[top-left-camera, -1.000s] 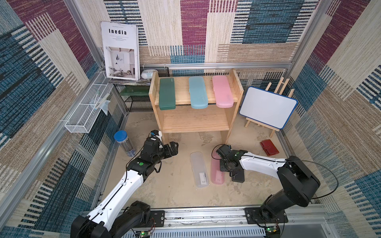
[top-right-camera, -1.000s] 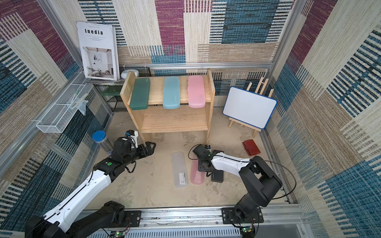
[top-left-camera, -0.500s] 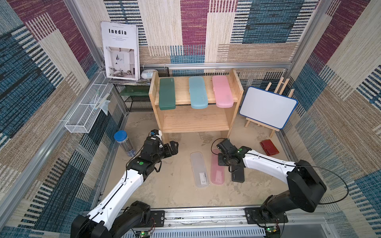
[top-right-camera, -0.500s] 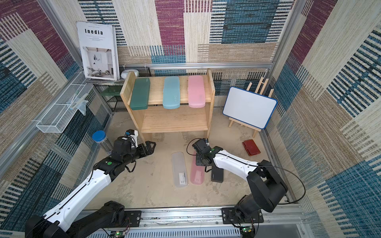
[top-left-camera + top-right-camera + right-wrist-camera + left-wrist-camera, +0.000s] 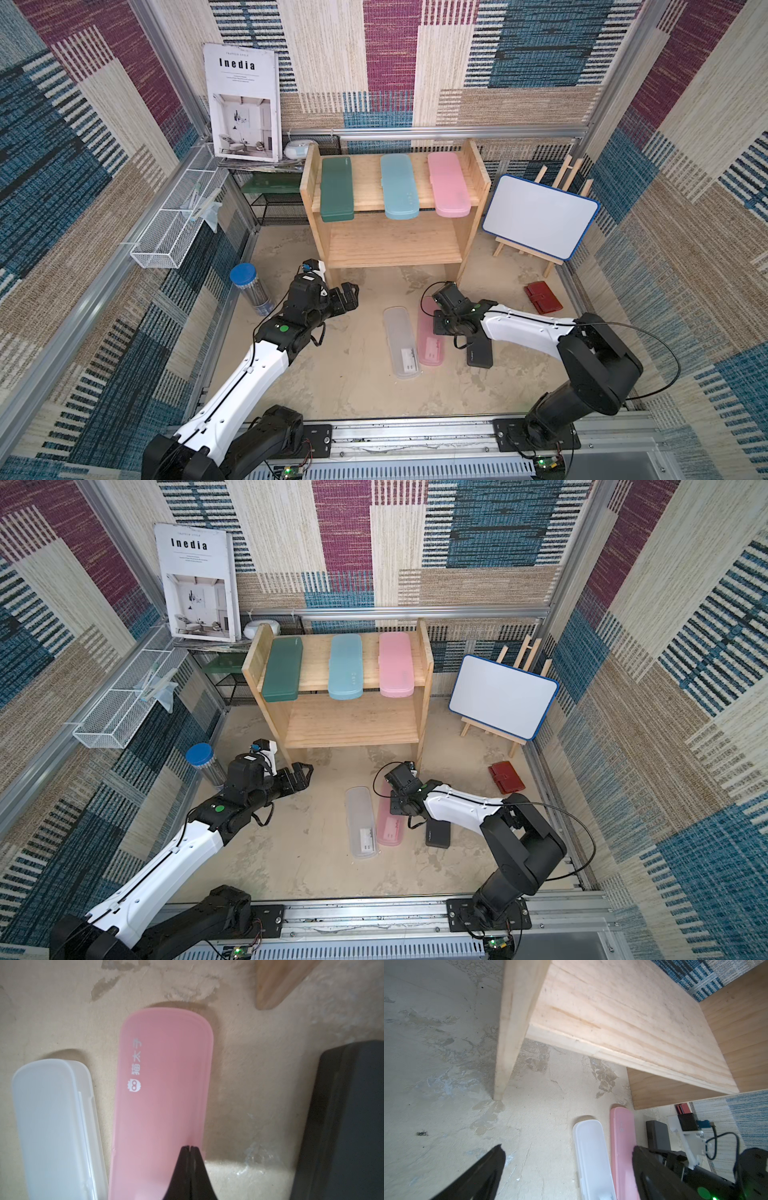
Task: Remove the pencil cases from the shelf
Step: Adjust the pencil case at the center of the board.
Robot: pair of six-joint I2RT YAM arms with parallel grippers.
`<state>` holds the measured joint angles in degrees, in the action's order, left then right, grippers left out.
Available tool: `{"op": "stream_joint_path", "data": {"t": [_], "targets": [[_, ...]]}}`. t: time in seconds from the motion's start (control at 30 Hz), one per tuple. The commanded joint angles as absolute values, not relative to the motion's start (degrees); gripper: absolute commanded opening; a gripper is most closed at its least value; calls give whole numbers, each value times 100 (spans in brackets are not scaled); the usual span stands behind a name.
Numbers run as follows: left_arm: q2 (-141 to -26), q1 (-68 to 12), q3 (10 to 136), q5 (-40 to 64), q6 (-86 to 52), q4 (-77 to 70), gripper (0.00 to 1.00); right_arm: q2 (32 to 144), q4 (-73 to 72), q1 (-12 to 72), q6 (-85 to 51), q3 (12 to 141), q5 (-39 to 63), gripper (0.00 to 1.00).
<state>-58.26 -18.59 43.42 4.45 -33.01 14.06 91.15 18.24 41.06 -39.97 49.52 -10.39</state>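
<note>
The wooden shelf (image 5: 395, 245) carries three pencil cases on its top board: dark green (image 5: 336, 189), light blue (image 5: 399, 187) and pink (image 5: 449, 185). On the floor in front lie a frosted clear case (image 5: 401, 343), a pink case (image 5: 430, 347) and a black case (image 5: 480, 353), side by side. My right gripper (image 5: 189, 1147) is shut and empty, with its tips over the floor pink case (image 5: 164, 1084) near that case's edge. My left gripper (image 5: 351, 296) is open and empty, well above the floor beside the shelf's left leg (image 5: 506, 1043), facing the floor cases.
A red wallet (image 5: 542, 297) lies at the right. A whiteboard on an easel (image 5: 540, 220) stands right of the shelf. A blue-lidded jar (image 5: 249, 289), a white wire basket (image 5: 174, 232), a black mesh rack (image 5: 274, 199) and a leaning book (image 5: 245, 104) are on the left.
My right gripper has shifted a little left and towards the shelf, from by the black case to over the floor pink case, staying shut. The left arm has not moved.
</note>
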Motion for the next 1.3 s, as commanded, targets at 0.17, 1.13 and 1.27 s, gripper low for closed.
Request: {"op": "stream_joint_path", "data": {"t": [0.17, 1.13, 1.27], "targets": [[-5776, -1849, 4412, 372, -3249, 1505, 99, 8549, 2582, 4119, -3702, 5143, -952, 10], [-5377, -1776, 4240, -558, -1795, -413, 99, 5858, 216, 3190, -1619, 4787, -2454, 63], [-5576, -1701, 4355, -510, -1758, -544, 99, 6112, 35, 3071, -1410, 4975, -2167, 50]]}}
